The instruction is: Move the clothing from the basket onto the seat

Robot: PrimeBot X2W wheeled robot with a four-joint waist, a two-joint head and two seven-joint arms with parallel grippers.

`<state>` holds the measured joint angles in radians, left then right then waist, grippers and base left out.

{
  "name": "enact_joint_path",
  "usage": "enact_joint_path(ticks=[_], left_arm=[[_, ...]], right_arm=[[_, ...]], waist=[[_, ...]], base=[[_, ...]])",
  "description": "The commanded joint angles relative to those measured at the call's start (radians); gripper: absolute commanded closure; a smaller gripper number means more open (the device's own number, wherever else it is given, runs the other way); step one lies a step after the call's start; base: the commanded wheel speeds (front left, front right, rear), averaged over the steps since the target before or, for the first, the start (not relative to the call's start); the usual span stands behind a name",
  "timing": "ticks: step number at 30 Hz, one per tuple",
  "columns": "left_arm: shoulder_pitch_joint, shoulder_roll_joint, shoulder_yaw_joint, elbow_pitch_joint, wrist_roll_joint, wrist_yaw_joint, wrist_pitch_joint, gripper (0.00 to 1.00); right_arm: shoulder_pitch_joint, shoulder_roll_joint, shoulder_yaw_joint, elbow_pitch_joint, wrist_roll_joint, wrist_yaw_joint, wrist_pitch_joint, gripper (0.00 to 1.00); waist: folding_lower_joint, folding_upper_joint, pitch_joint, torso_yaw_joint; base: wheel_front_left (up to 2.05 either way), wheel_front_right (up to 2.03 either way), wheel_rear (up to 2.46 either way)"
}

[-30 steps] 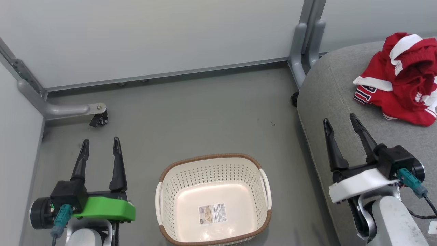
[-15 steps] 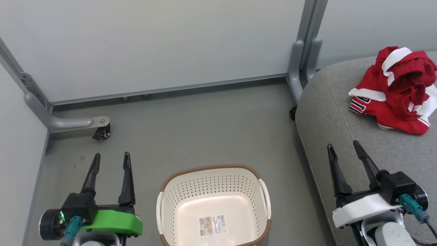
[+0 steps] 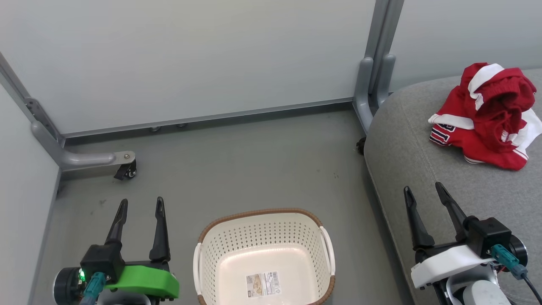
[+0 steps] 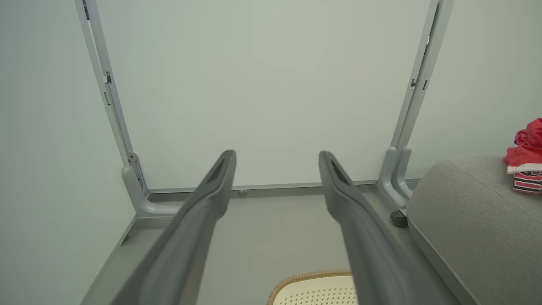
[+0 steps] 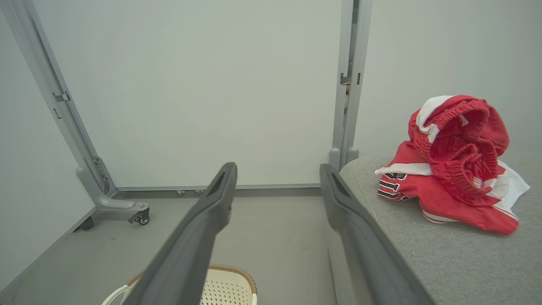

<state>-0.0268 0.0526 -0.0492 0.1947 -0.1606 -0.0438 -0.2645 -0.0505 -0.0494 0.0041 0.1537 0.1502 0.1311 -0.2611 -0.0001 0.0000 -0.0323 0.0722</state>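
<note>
Partition panels [image 3: 190, 55] stand across the top of the head view, and at the left a grey leg of their frame ends in a small black caster [image 3: 125, 170] on the grey floor [image 3: 237, 161].

At the lower left I see my left hand [image 3: 142, 200], its two dark fingers pointing up the frame and spread wide with only floor between them. It grips nothing. The left wrist view shows the same wide gap between the fingers.

At the lower middle sits the basket [image 3: 258, 212], cream and perforated with a brown rim. It stands upright on the floor, with a label [image 3: 263, 284] lying flat on its bottom. It is just to the right of the left hand and apart from it.

Along the right side rises the seat [image 3: 406, 140], a rounded grey cushion. My right hand [image 3: 423, 187] shows at the lower right, over the seat's near part, fingers wide apart and holding nothing. I cannot tell whether it touches the fabric.

At the upper right the clothing [image 3: 487, 114] lies bunched on the seat, red with white trim and a striped band showing at its left edge. It is well apart from both hands and from the basket.
</note>
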Motion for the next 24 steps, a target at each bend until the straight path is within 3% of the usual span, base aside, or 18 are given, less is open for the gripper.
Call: enact_joint_path(ticks=[1, 8, 9, 12, 24], left_arm=[[0.010, 0.007, 0.000, 0.005, 0.008, 0.005, 0.001, 0.00], [-0.001, 0.013, 0.000, 0.014, 0.006, 0.015, 0.001, 0.00], [0.000, 0.005, 0.000, 0.014, 0.000, 0.010, 0.000, 1.00], [0.006, -0.001, -0.002, 0.046, -0.005, 0.010, 0.000, 1.00], [-0.015, -0.001, 0.030, 0.052, -0.233, -0.006, 0.065, 1.00]], right_arm=[[0.006, -0.002, -0.001, 0.004, 0.004, -0.001, -0.001, 0.00], [-0.006, -0.002, 0.003, 0.011, 0.007, -0.001, -0.002, 0.00], [-0.001, 0.001, 0.004, 0.012, 0.001, 0.000, 0.000, 1.00], [0.012, 0.007, 0.006, 0.042, 0.001, 0.000, 0.001, 1.00], [-0.004, 0.005, -0.016, 0.053, 0.233, 0.000, 0.063, 1.00]], waist=[[0.0001, 0.0000, 0.001, 0.000], [0.0001, 0.0000, 0.005, 0.001], [0.0001, 0.0000, 0.005, 0.001], [0.0001, 0.0000, 0.005, 0.001], [0.0001, 0.0000, 0.008, -0.006]], base=[[0.00, 0.00, 0.00], [0.00, 0.00, 0.00], [0.00, 0.00, 0.00], [0.00, 0.00, 0.00], [0.00, 0.00, 0.00]])
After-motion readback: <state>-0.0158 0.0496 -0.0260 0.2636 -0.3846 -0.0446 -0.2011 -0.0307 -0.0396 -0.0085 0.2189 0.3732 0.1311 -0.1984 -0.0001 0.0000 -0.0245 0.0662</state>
